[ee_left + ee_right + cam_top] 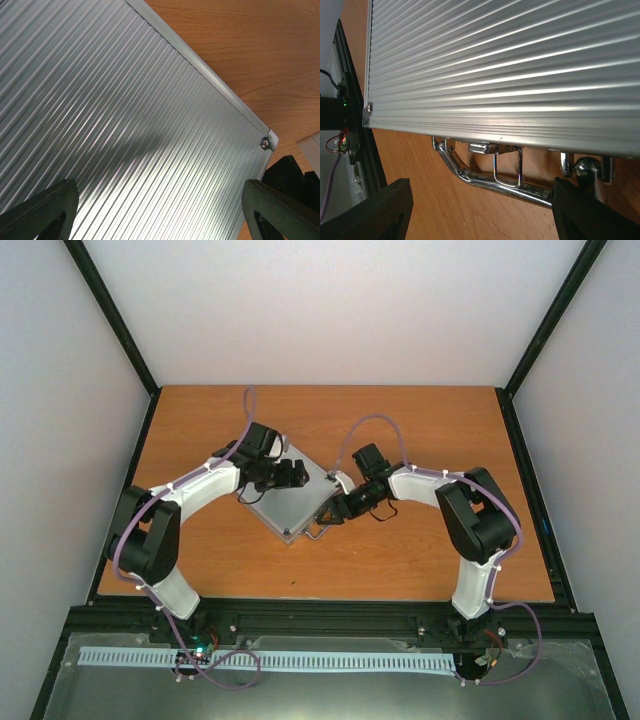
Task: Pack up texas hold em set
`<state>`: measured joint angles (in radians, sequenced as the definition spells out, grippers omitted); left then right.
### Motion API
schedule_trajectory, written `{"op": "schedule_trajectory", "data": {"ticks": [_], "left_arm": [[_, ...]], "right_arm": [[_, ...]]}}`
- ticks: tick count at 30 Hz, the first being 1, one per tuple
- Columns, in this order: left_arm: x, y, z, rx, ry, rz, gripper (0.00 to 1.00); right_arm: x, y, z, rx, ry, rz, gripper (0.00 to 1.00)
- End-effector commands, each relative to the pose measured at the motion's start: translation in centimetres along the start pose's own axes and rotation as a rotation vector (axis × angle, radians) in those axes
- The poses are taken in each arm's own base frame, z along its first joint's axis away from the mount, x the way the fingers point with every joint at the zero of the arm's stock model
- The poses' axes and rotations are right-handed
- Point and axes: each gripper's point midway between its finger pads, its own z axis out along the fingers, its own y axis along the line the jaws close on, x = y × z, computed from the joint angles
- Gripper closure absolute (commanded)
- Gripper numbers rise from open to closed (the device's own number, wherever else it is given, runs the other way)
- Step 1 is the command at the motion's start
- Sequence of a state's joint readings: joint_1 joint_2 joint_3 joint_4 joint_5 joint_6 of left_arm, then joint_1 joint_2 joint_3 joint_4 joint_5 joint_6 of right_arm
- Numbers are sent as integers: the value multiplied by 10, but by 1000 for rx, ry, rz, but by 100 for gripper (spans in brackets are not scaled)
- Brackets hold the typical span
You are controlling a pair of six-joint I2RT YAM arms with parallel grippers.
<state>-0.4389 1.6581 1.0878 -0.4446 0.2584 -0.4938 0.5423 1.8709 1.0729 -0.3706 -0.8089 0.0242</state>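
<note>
Merely closed case (290, 506), interior unseen

An orange-brown wooden table (430, 430) sits between pale walls (330, 300) (black frame rails (330, 618) edge it); a white toothed strip (300, 660) lies along the near side.
</note>
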Motion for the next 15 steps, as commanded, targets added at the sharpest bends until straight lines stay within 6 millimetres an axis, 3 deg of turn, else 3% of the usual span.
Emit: {"op": "schedule_trajectory", "data": {"ticks": [1,8,15], "left_arm": [[68,47,27,-154,250,-69,7],[67,48,30,-160,257,-70,7],[70,51,33,-171,272,-71,7]], "right_arm": [[-10,-6,7,28,-7,-41,23],[-10,-4,20,44,18,-105,22],[-11,-25,27,128,-43,-127,20]]}}
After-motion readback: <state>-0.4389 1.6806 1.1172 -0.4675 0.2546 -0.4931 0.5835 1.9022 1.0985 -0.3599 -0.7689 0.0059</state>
